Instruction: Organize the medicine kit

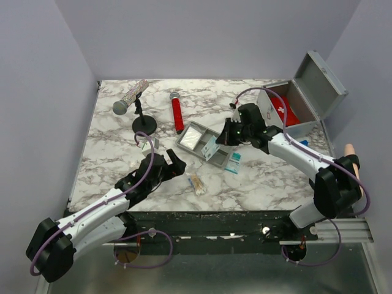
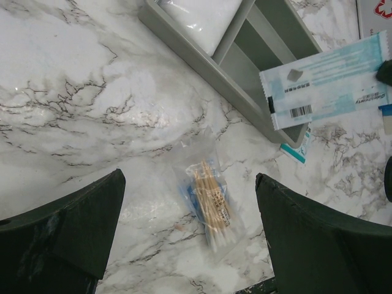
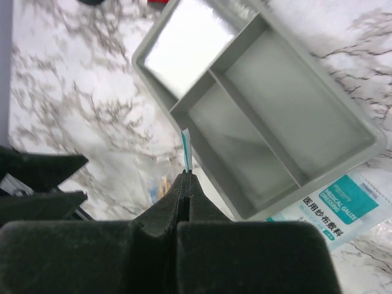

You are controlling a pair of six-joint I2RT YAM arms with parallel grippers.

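Observation:
The grey medicine kit (image 1: 318,82) stands open at the back right, lid up, with a red pouch (image 1: 288,113) inside. Its grey divided tray (image 1: 182,143) lies out on the marble near the centre, a white sachet (image 1: 195,136) in one compartment. My right gripper (image 1: 222,141) hangs over the tray, shut on a thin teal-and-white packet (image 1: 211,147), which the right wrist view shows edge-on as a packet (image 3: 186,147) pinched in the gripper (image 3: 185,177). My left gripper (image 2: 190,177) is open, low over the marble to the left of a clear bag of cotton swabs (image 2: 211,199).
A second teal gauze packet (image 1: 233,162) lies on the marble just right of the tray. A red tube (image 1: 177,113) and a microphone on a small black stand (image 1: 131,101) sit at the back left. The table's front edge is close in front of the swab bag (image 1: 196,182).

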